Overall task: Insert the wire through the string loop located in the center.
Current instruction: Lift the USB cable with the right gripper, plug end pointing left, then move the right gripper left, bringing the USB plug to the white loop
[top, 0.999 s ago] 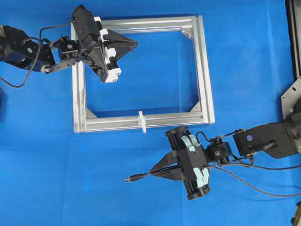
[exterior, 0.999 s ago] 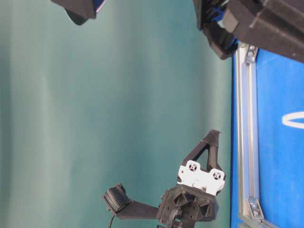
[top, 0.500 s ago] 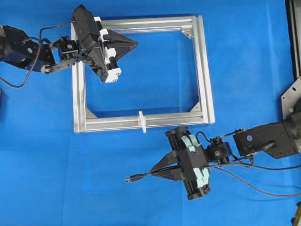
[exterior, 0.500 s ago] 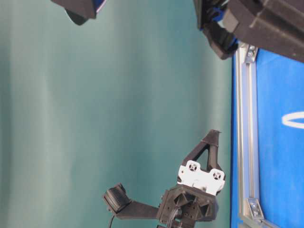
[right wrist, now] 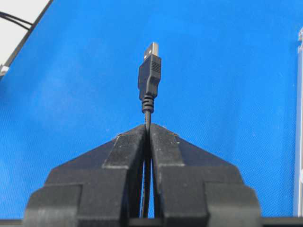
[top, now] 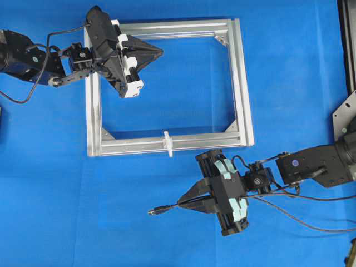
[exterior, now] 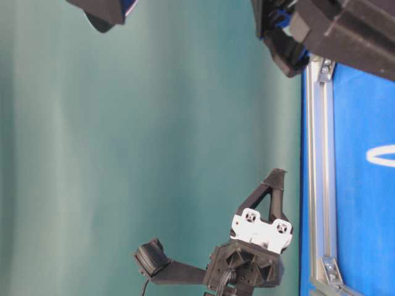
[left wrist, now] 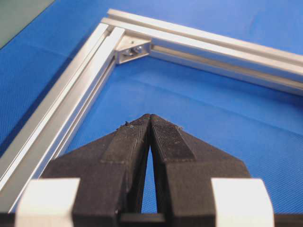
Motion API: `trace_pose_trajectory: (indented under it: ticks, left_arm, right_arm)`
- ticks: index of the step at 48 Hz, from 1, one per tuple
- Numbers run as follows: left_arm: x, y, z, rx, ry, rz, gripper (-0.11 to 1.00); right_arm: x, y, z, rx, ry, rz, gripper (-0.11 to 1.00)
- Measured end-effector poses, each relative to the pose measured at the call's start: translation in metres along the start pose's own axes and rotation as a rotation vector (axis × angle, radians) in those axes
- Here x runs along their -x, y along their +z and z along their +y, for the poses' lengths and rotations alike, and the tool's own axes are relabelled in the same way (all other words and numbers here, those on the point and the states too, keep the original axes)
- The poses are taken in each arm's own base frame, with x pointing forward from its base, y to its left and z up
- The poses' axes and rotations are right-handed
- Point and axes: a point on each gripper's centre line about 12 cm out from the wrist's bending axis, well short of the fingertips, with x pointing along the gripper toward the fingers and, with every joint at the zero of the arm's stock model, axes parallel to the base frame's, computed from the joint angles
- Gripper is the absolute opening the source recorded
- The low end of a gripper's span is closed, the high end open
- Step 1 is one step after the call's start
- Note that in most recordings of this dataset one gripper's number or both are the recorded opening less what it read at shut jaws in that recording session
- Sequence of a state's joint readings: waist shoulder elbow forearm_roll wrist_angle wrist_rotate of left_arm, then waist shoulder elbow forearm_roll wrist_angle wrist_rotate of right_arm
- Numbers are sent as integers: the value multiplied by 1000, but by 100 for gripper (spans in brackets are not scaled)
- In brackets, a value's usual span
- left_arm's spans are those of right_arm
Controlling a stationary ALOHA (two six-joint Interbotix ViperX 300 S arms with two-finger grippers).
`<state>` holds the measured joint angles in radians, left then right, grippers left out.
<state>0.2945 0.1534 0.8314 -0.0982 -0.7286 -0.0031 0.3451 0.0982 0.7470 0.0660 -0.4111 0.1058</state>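
Right gripper (right wrist: 147, 126) fingers (right wrist: 128, 146) were seen clamped on the wire (top: 172, 208) just behind its USB plug (right wrist: 149, 71), so a short stub with the plug was left sticking out ahead of the tips. Judged a sensible hold: a short stub stays stiff enough to be aimed. The rest of the wire was seen trailing back past the wrist toward the right edge of the bench (top: 55, 211).

Left gripper (left wrist: 150, 119) fingers (left wrist: 168, 139) were pressed together on nothing, hovering inside the aluminium frame (top: 242, 83) near its top-left corner. It was probably parked there to receive the plug once it comes through.

The string loop (top: 167, 143) was seen mid-way along the frame's near bar, standing white across it. The plug was below and slightly left of it, apart, pointing left along the bar rather than at the loop. Insertion was not yet begun; re-aiming is judged the next need.
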Motion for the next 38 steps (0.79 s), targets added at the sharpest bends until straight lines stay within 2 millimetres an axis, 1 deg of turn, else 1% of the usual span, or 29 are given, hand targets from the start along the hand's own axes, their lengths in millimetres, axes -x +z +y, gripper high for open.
trace_pose_trajectory:
  ticks: [10, 15, 23, 31, 38]
  left_arm:
    - [1, -1, 0, -1, -1, 3, 0]
    - [1, -2, 0, 1, 0, 5, 0]
    - [3, -2, 0, 1, 0, 6, 0]
    - [3, -1, 0, 3, 0, 3, 0]
    - [3, -1, 0, 3, 0, 3, 0]
  right_arm:
    - [0, 0, -1, -1, -3, 1, -2]
    - [5, -3, -2, -1, -4, 7, -2]
    - [21, -16, -3, -3, -7, 35, -2]
    - [41, -30, -6, 0, -10, 61, -2]
    - [56, -36, -7, -3, -12, 67, -2]
